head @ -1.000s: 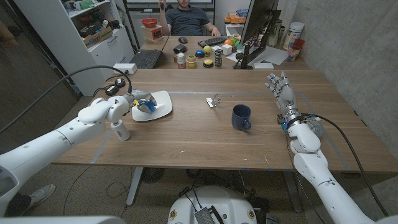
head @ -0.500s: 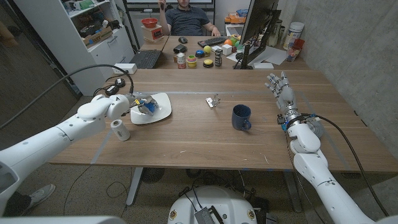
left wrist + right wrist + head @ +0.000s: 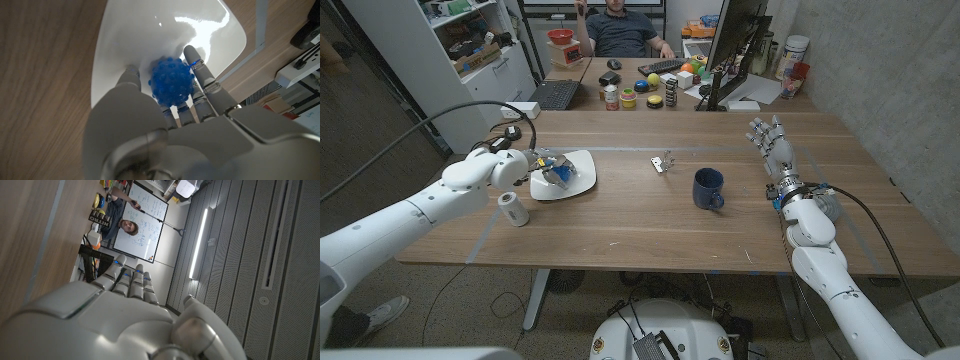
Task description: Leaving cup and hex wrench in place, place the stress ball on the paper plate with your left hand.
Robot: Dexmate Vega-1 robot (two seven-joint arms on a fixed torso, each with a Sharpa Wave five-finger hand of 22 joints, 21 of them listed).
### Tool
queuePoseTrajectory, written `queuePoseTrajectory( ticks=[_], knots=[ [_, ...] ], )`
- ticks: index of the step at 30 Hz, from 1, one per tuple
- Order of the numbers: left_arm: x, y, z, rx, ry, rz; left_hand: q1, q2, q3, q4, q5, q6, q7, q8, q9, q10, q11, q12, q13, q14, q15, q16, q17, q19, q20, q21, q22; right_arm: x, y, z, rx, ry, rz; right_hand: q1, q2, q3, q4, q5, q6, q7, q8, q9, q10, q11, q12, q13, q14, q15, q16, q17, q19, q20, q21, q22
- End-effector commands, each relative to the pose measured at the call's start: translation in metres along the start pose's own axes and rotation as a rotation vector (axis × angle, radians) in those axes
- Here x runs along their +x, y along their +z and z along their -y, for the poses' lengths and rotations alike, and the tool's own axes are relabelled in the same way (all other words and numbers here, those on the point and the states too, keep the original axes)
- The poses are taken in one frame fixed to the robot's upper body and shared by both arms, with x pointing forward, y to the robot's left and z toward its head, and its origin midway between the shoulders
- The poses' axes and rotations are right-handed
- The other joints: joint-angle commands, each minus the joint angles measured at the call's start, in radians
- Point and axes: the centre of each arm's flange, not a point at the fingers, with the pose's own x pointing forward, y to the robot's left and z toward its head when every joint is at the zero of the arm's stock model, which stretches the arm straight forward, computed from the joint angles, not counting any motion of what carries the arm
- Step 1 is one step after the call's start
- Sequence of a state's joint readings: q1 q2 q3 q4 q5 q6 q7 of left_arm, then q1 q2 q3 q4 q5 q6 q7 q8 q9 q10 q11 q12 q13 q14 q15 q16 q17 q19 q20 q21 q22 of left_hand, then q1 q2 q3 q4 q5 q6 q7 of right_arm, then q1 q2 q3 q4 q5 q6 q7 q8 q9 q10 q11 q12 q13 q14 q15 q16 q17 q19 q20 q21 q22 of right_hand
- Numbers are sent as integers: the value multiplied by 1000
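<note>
The blue bumpy stress ball (image 3: 171, 82) sits on the white paper plate (image 3: 210, 25), at the table's left (image 3: 578, 180). My left hand (image 3: 532, 166) reaches over the plate's near-left rim. Its fingers (image 3: 197, 62) and thumb are opening around the ball (image 3: 560, 172), which rests on the plate. The dark blue cup (image 3: 708, 187) stands upright at the table's middle right. The small hex wrench (image 3: 663, 163) lies just behind and left of it. My right hand (image 3: 772, 145) is held level above the table at the right, fingers spread, holding nothing.
A small white cylinder (image 3: 513, 209) stands on the table in front of the plate, under my left forearm. At the far edge are a laptop (image 3: 556, 94), a monitor (image 3: 735, 45) and small colourful items. A person (image 3: 620, 28) sits behind the table.
My left forearm has hardly moved. The hand has stayed at the plate with the ball. The right hand, cup and wrench have not moved.
</note>
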State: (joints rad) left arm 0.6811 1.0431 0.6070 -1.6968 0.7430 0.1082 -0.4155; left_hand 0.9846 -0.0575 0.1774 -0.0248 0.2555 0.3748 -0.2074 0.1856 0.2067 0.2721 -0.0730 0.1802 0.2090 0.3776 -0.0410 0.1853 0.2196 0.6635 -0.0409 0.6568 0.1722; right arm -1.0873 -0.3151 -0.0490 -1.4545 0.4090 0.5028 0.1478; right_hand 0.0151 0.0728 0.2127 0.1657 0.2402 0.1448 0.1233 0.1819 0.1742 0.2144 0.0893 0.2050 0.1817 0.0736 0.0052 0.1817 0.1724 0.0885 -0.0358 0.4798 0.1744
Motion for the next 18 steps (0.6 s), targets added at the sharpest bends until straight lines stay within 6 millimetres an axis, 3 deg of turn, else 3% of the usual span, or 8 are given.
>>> queuePoseTrajectory(
  ticks=[1, 18],
  knots=[
    [-8, -2, -12, 4, 32, -1, -5, 9, -9, 4, 8, -10, -4, 10, 3, -14, 6, 3, 1, -10, -43, 7, 2, -11, 6, -12, 0, -1, -1, 0, 7, 2, 0, 12, 67, -2, -3, 5, 9, 3, 6, 4, 9, -3, 8, 3, 7, -3, 0, 2, 12, -44, -1, 2],
    [-13, -1, -24, 8, 58, -5, -17, 6, -32, 13, 20, -39, -11, 12, 3, -56, 13, 1, -1, -63, -26, 9, -2, -62, 60, -63, -4, 0, -6, 2, 12, 0, 1, 12, 66, -2, -2, 6, 10, 3, 5, 4, 8, -4, 8, 3, 7, -3, 0, 2, 15, -45, -7, 3]
  ],
)
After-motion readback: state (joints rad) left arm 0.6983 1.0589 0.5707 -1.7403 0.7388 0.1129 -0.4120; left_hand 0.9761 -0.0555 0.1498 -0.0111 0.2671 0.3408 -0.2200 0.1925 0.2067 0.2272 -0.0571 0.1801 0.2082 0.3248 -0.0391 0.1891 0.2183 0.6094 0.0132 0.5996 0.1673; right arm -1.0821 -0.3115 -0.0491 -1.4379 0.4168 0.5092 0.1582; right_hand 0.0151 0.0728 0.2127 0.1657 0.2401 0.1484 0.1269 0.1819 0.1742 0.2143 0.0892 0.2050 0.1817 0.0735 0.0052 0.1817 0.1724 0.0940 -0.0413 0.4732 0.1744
